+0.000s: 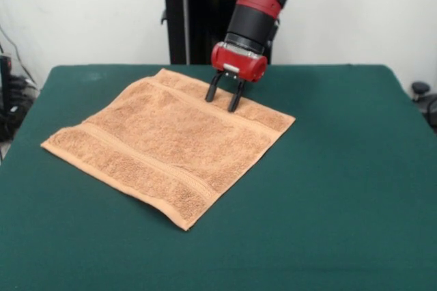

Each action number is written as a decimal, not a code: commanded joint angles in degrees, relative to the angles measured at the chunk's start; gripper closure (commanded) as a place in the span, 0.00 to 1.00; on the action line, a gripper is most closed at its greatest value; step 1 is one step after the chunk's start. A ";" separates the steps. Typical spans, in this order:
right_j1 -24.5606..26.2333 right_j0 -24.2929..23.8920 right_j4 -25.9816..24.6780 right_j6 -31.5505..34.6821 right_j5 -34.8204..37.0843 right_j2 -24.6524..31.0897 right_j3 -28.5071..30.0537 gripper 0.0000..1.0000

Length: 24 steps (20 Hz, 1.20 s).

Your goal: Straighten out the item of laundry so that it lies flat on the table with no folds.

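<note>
An orange-tan terry towel [169, 145] lies spread out on the dark green table [341, 188], turned like a diamond, with a woven band near its far edge and another near its front edge. It looks flat with no fold showing. My gripper [222, 100] hangs from the red and black arm above the towel's far band, near the far right edge. Its two black fingers [212, 91] are apart with nothing between them, and their tips sit at or just over the cloth.
Green table stretches wide to the right of and in front of the towel. Off the table's right edge stands a small black knob [420, 89], and dark cables [13, 100] hang off the left edge.
</note>
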 commanded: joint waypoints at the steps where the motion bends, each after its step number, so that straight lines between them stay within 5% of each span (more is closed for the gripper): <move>1: 10.57 3.58 -1.66 16.50 14.70 17.78 2.72 0.00; 24: 12.01 5.95 0.73 18.47 12.71 19.73 3.89 0.00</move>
